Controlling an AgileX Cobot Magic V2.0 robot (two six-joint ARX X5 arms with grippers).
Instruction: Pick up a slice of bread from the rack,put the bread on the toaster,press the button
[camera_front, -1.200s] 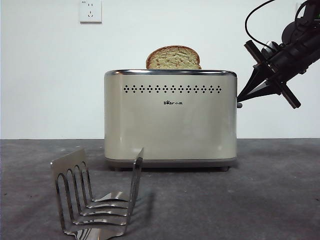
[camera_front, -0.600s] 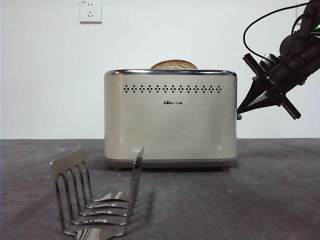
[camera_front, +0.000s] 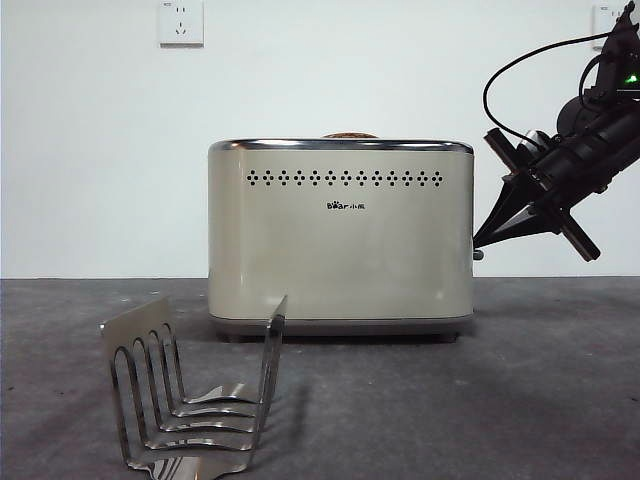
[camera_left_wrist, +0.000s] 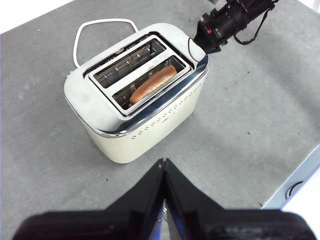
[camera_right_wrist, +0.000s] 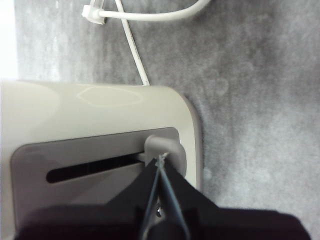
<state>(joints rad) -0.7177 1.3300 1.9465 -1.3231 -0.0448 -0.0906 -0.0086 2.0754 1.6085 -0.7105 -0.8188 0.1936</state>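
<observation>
The cream toaster (camera_front: 340, 240) stands mid-table. The slice of bread (camera_front: 350, 134) sits deep in its slot, only the crust top showing above the chrome rim. The left wrist view shows it in one of the two slots (camera_left_wrist: 152, 84). My right gripper (camera_front: 479, 244) is shut, its tip pressing on the dark grey button (camera_front: 478, 254) at the toaster's right side. In the right wrist view the tip (camera_right_wrist: 160, 159) touches the button (camera_right_wrist: 164, 144) low in its track. My left gripper (camera_left_wrist: 163, 166) is shut and empty, high above the toaster (camera_left_wrist: 145, 125). The steel rack (camera_front: 190, 390) stands empty at the front left.
A white power cord (camera_right_wrist: 150, 15) lies on the grey table behind the toaster, also seen in the left wrist view (camera_left_wrist: 102, 22). A wall socket (camera_front: 181, 22) is on the white wall. The table edge (camera_left_wrist: 295, 170) shows in the left wrist view.
The right gripper has moved down along the toaster's side with the button. The bread has sunk from standing well above the rim to almost fully inside the slot.
</observation>
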